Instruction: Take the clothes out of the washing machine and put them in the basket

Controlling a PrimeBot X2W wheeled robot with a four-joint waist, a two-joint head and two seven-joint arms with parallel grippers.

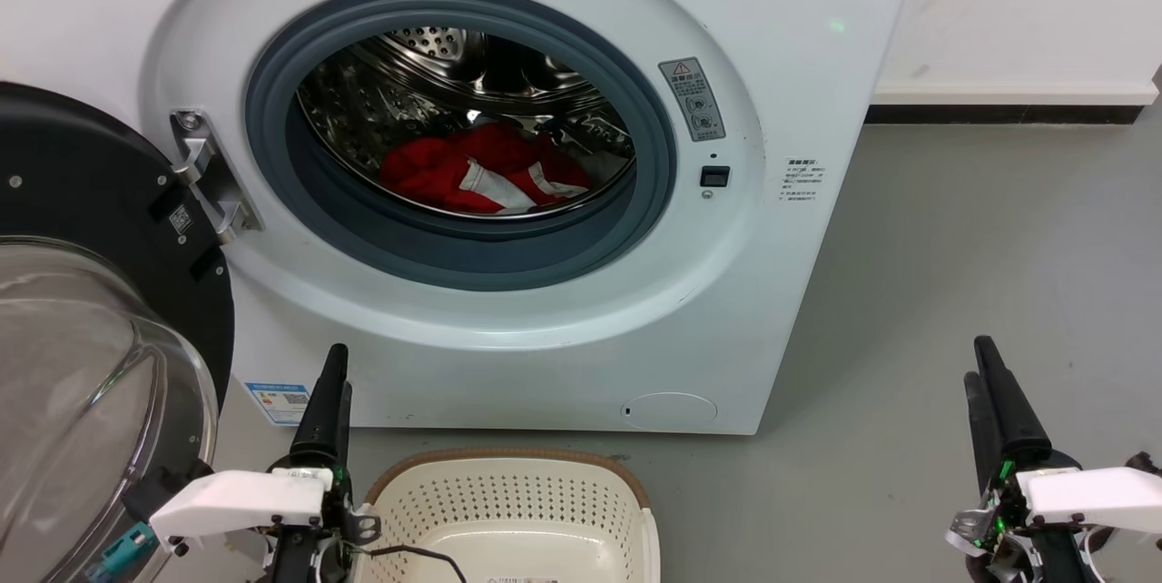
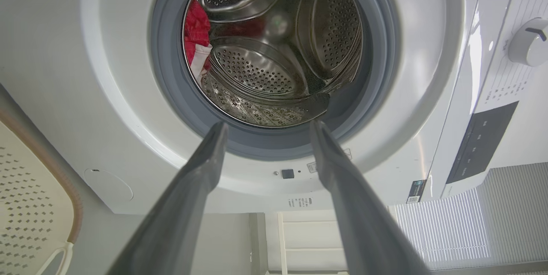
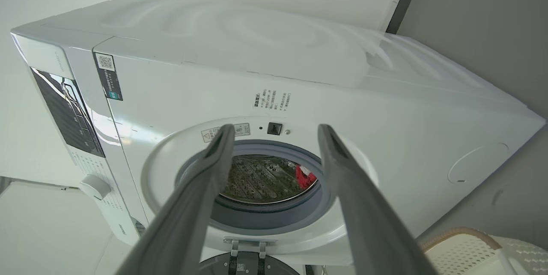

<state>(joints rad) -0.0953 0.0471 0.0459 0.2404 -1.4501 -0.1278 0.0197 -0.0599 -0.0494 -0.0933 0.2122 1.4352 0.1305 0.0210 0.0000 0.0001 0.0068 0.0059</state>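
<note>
Floor (image 1: 953,274) of smooth grey beneath washing machine (image 1: 799,65)

Smooth grey floor (image 1: 953,247) stretches ahead of the right gripper (image 1: 977,360) and meets a white wall (image 1: 1026,2) far beyond it, with a white skirting (image 1: 1008,93) and a dark strip (image 1: 999,113) along its foot; the light is soft and even
</note>
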